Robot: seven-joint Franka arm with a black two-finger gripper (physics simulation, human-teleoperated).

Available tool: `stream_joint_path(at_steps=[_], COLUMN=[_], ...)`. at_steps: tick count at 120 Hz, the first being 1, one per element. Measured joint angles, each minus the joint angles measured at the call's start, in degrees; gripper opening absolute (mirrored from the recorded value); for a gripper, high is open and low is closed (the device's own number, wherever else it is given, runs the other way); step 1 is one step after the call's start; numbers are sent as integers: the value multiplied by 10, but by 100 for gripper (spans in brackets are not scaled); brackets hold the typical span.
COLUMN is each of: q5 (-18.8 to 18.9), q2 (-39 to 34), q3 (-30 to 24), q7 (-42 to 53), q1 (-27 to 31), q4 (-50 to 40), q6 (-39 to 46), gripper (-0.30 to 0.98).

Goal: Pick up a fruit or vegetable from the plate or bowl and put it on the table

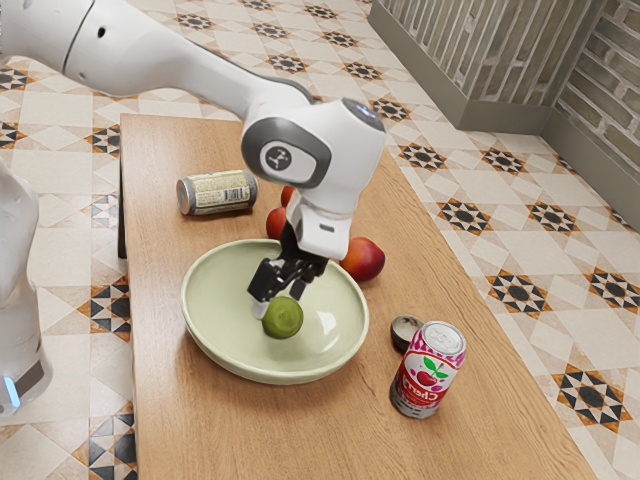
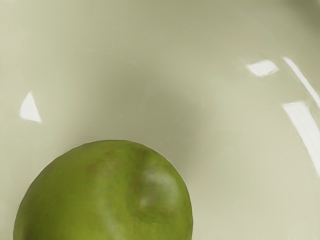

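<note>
Nearest: red-and-white drink can [image 1: 429, 370], upright on the wooden surface [image 1: 500, 412], towards the surface's long edge on the exterior view's right. Small round dark container [image 1: 405, 332] just behind it.

Next, wide pale-green bowl [image 1: 213, 338], set between the surface's two long edges, nearer the one on the exterior view's left. Glossy inside; the wrist view shows white glints on its wall.

Green fruit [image 1: 283, 318] within the bowl's rim, near the middle. Whether it touches the bowl floor, cannot tell. Black tool [image 1: 280, 298] pointing down right at the fruit, inside the rim. Cannot tell if it pinches the fruit or is merely spread about it. Wrist view: fruit large, a shallow dimple in its skin, pale bowl all round the part that shows.

Past the bowl's far rim: one red-orange fruit [image 1: 362, 260] close by the rim, then two red fruits [image 1: 278, 223], partly hidden by the white arm [image 1: 345, 165]. Silver-ended can [image 1: 217, 193] on its side, towards the surface's far corner on the exterior view's left.

Beyond: star-patterned tiled floor [image 1: 465, 215], then grey brick wall [image 1: 520, 60].
</note>
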Motion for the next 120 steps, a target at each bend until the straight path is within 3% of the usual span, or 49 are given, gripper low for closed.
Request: stream_joint_path(at_steps=[80,120], q5=[2,5], q2=[49,50], q3=[6,16], q7=[5,-8], q1=[3,19], q4=[-22,-18], q6=[73,74], gripper=[66,27])
